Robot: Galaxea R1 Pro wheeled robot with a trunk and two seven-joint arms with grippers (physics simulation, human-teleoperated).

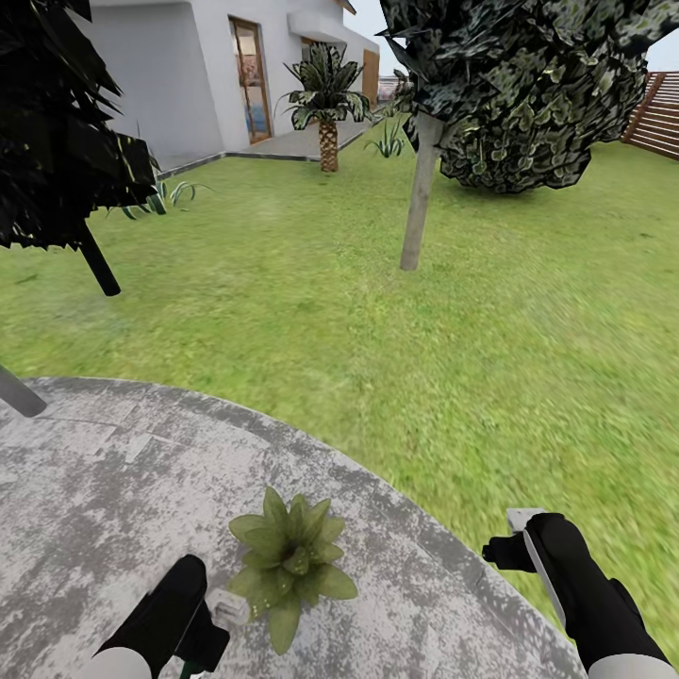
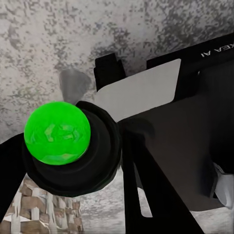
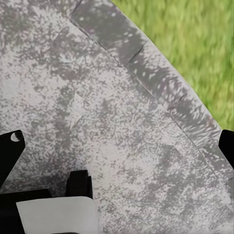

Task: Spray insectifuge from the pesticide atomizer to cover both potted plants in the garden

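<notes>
Atomizer [image 2: 58, 134] sits clamped in left gripper [image 2: 105, 146] fingers, seen end-on in left wrist view: green round end toward cam, long axis along the view line. Potted plant [image 1: 290, 558] on stone patio [image 1: 94, 490] just beside left gripper, leaves fanning up/out. Right gripper [image 1: 514, 542] over patio edge near lawn [image 1: 377, 330], fingers apart, holding nothing

The patio [image 1: 113, 471] shows rough, mottled grey stone; the lawn [image 1: 377, 311] looks soft and matt; the atomizer [image 2: 57, 132] gleams glossy green plastic above a matt black collar.
</notes>
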